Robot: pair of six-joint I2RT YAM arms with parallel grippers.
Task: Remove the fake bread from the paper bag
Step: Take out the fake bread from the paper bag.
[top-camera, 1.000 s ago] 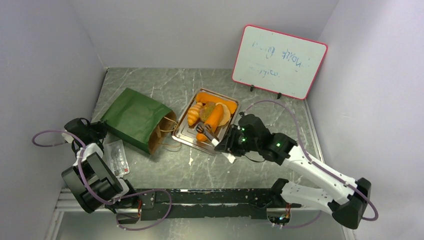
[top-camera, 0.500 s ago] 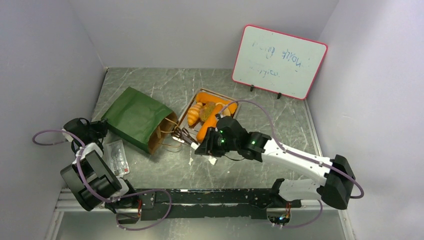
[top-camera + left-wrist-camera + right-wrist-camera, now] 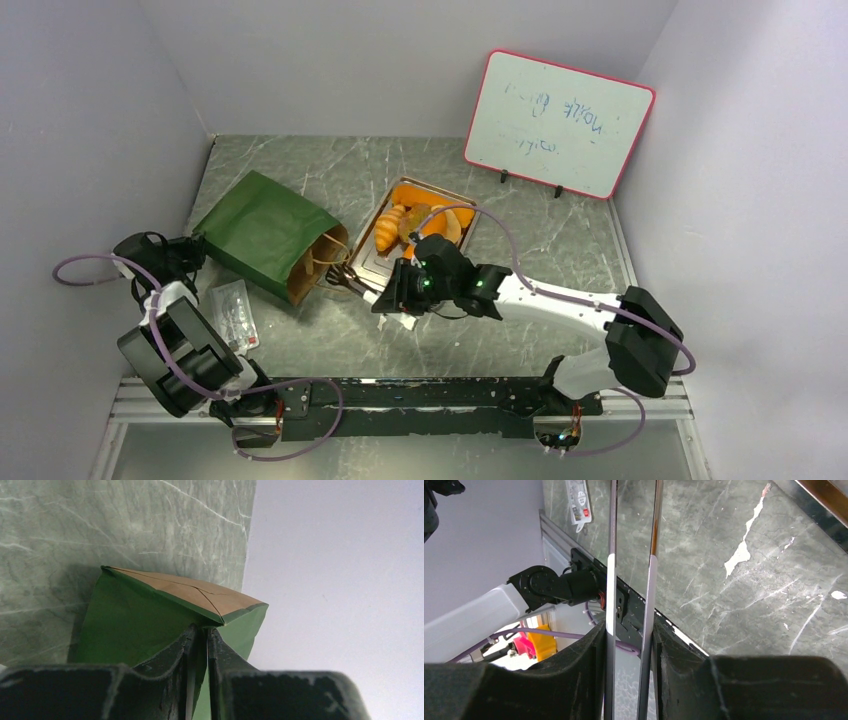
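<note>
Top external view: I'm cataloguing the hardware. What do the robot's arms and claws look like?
The left arm and right arm both have black joints, white links and looping purple cables. Green lights glow on the right wrist. The left claw and right claw are black, two-fingered.

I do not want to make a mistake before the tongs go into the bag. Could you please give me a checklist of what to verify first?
1. Left gripper shut on the bag bottom fold: ok.
2. Right gripper grips the tongs: ok.
3. Bag on its side, mouth open toward the tongs: ok.
4. Tongs tips close to the mouth: ok.
5. Anything left inside the bag: cannot tell, the inside is not visible well enough.
</note>
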